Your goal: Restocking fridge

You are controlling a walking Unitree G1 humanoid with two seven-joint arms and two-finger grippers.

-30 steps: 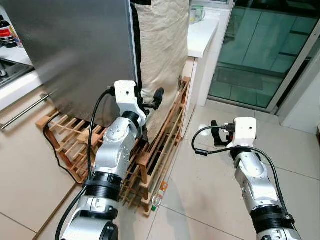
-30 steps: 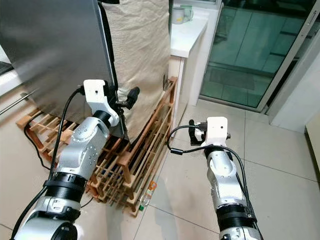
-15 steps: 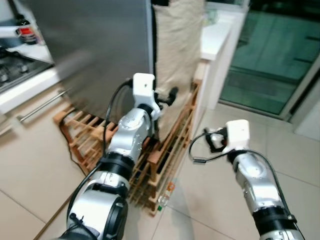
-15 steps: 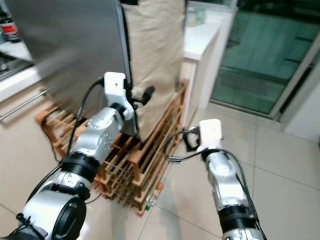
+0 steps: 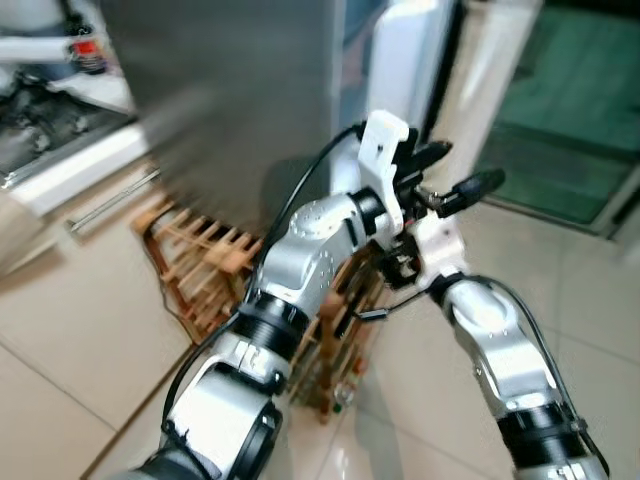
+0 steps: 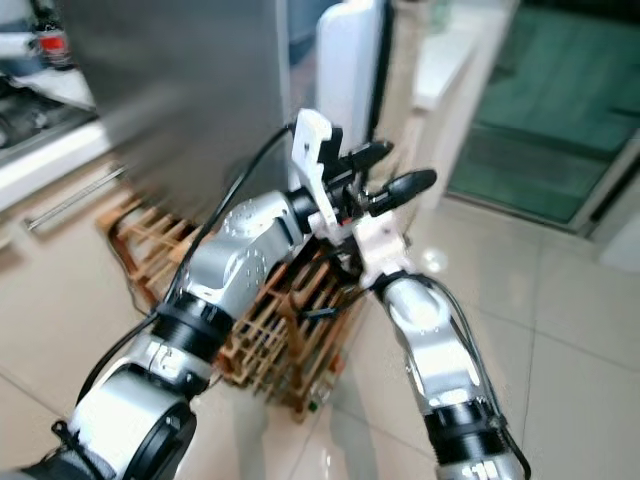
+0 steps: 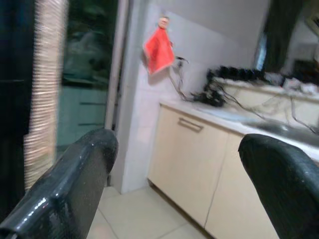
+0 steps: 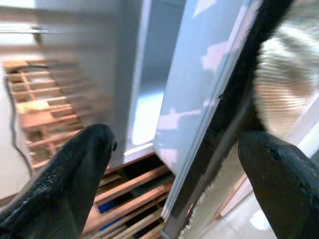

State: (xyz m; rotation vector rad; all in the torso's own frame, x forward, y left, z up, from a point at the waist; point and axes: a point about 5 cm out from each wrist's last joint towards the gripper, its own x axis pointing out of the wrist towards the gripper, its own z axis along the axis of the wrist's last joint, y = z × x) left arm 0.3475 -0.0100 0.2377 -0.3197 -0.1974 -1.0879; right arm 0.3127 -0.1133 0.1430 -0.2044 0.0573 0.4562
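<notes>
The steel fridge [image 5: 230,90] stands on the left, its white door [image 5: 410,50] ajar with a dark gap along the edge. My left gripper [image 5: 470,165] is raised across in front of that door edge, open and holding nothing; in the left wrist view its fingers [image 7: 75,174] stand wide apart. My right arm [image 5: 490,340] reaches in under the left one. The right gripper [image 8: 177,144] is open and empty, facing the door's white edge [image 8: 199,84] and the gap beside it.
A wooden rack [image 5: 210,260] sits on the floor against the fridge's base, a small bottle [image 5: 343,395] at its foot. A counter with a hob [image 5: 50,110] runs at the left. A glass sliding door [image 5: 560,120] is at the right, beige floor tiles [image 5: 90,340] below.
The view has swung and blurred. My left arm has risen and crossed to the right in front of the door edge. The right gripper has come in toward the fridge. The white door now shows ajar.
</notes>
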